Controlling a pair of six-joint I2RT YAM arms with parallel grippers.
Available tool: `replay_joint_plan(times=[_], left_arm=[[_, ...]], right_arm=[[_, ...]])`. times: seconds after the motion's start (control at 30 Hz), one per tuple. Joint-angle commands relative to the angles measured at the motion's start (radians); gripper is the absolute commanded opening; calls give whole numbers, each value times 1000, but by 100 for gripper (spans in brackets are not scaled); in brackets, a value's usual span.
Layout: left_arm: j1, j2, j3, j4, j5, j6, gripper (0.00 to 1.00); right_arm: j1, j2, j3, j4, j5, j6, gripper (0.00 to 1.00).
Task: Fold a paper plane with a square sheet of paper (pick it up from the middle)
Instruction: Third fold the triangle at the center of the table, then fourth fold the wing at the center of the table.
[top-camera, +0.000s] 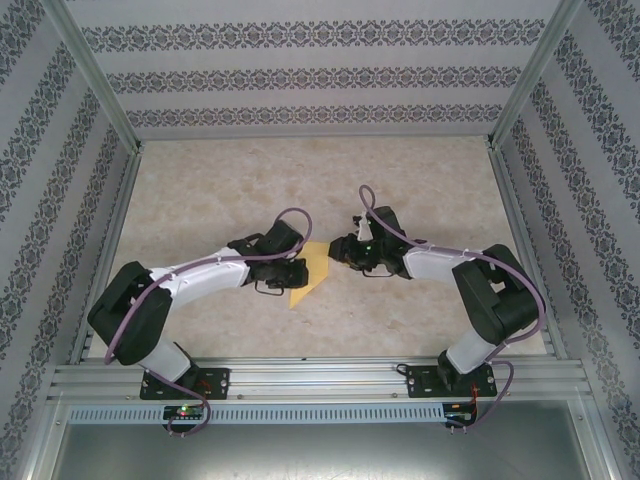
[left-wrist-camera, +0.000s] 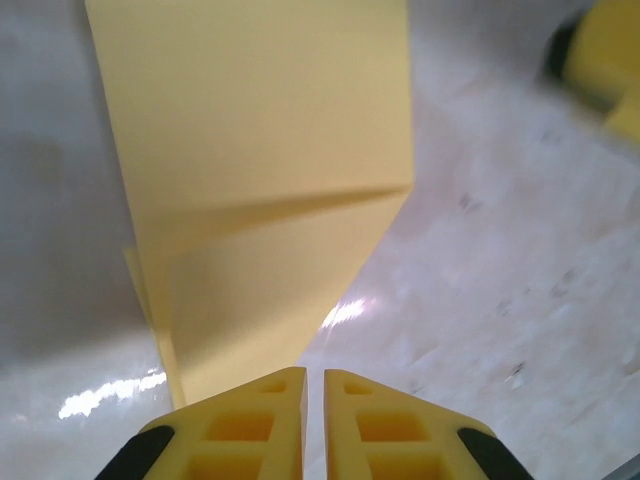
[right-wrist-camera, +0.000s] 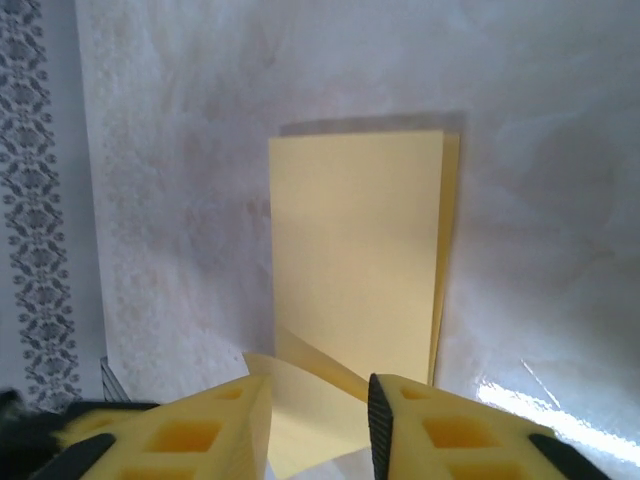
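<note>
Yellow fingers first: your left gripper (left-wrist-camera: 313, 385) has its jaws all but together, and as far as I can tell they're empty, just above the near tip of the sheet (left-wrist-camera: 260, 150), which fans out beyond them with one slanting crease across it. Your right gripper (right-wrist-camera: 310, 390) has its jaws apart, with a loose curl of paper lying below them but not pinched. Past that, the sheet lies doubled over as a tall strip, top layer a hair short of the lower one along one long edge. From above it's mid-way across the table (top-camera: 420, 180), between the two grippers. I'd guess you're setting a fold, so pinch the sheet with the left as your anchor, square those edges before pressing, and run the right fingers along the crease slowly, or the thin paper will likely skid or buckle.
</note>
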Motion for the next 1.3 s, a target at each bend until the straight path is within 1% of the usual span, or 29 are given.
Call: replay_joint_plan(times=[0.0,0.17,0.33,0.53,0.77,0.9,1.07,1.17,1.27], left_arm=[[54,24,14,-78,-50,27,13],[80,68,12,-35,-8,40,12],[92,105,20,-22,2,55,12],[107,152,18,-14,-6,64,11],[110,181,16,-4,6,71,11],[111,181,12,-4,7,71,11],[111,178,18,-10,9,74,11],[111,145,14,-14,4,73,13],[110,81,9,-40,-9,71,20]], right_arm=[[24,15,-24,-17,-7,16,36],[63,52,-6,-11,-6,33,39],[78,84,0,-11,3,51,40],[94,75,-11,-29,44,56,43],[101,112,15,46,-9,97,43],[108,99,4,106,7,128,43],[111,144,25,181,-57,136,43],[111,159,47,147,-52,105,42],[107,185,89,100,-84,50,39]])
